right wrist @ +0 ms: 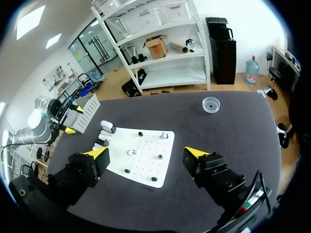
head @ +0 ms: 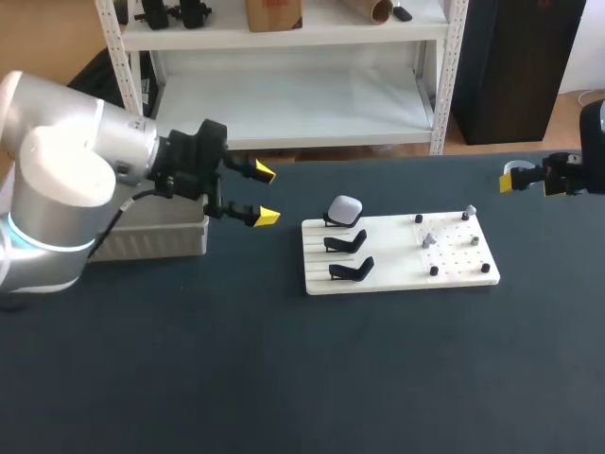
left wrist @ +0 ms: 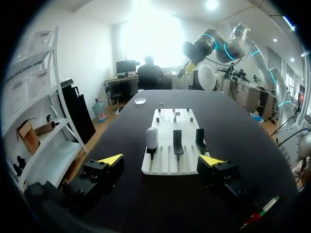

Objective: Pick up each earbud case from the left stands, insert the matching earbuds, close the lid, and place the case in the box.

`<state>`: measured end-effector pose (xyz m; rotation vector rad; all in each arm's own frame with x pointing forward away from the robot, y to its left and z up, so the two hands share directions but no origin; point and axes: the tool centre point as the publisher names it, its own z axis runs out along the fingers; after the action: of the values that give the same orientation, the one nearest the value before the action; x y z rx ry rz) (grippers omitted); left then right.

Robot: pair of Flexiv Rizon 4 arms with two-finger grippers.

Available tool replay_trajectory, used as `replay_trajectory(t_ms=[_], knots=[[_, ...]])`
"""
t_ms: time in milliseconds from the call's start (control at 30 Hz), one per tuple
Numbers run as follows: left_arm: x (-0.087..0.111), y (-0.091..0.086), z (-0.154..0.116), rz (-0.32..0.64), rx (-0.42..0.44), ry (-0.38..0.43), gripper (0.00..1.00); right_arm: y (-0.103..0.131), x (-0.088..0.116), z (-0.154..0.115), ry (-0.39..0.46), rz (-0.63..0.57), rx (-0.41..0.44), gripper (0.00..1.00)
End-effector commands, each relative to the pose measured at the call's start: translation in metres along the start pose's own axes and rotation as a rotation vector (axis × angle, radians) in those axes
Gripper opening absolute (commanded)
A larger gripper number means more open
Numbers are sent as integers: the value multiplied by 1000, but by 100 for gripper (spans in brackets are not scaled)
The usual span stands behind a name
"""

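A white board (head: 397, 253) lies flat on the dark table (head: 284, 378), and everything here is placed from it. On the board's left half three black stands sit in a row running away from the robot. The nearest stand (head: 352, 270) is bare, and so is the middle stand (head: 346, 242) just behind it. The farthest stand (head: 333, 221) holds the one earbud case (head: 345, 208), a white rounded case with its lid down, resting at the board's far left corner.

The board's right half is a grid of holes with a few small pieces (head: 428, 240) standing on it, some black and some pale. They are too small to tell which are earbuds.

Off the board's left edge, level with the earbud case and apart from it, hangs the left end effector (head: 265, 195). Its two yellow-tipped fingers are spread wide with nothing between them, pointing toward the stands. Farther left of the board, on the other side of that end effector, a grey box (head: 161, 241) sits on the table, partly under the left arm.

Well off the board's right end, over the table's far right corner, the right end effector (right wrist: 146, 153) also has its fingers wide apart and empty. A small clear dish (right wrist: 210, 104) lies on the table beyond the board's right end, well apart from it.
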<state>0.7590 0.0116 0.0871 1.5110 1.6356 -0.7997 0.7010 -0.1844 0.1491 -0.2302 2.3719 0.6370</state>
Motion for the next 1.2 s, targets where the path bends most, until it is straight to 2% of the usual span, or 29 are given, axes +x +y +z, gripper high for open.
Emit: replay_trajectory(t_ms=[33, 300, 467, 667, 1000, 1067, 1133, 1200], knots=[[0, 3, 1, 0, 8, 1, 100, 0, 0, 0, 1, -1, -2, 100], [0, 3, 1, 0, 8, 1, 100, 0, 0, 0, 1, -1, -2, 100], [2, 11, 15, -101, -126, 14, 100, 0, 0, 0, 1, -1, -2, 100], [3, 22, 28, -131, -112, -26, 100, 0, 0, 0, 1, -1, -2, 100], [-1, 21, 53, -62, -9, -15, 100, 0, 0, 0, 1, -1, -2, 100], [-2, 20, 59, -55, 3, -6, 95, 0, 0, 0, 1, -1, -2, 100], [-2, 21, 64, -61, 8, -5, 79, 0, 0, 0, 1, -1, -2, 100], [-2, 22, 68, -66, 13, -4, 74, 0, 0, 0, 1, -1, -2, 100]])
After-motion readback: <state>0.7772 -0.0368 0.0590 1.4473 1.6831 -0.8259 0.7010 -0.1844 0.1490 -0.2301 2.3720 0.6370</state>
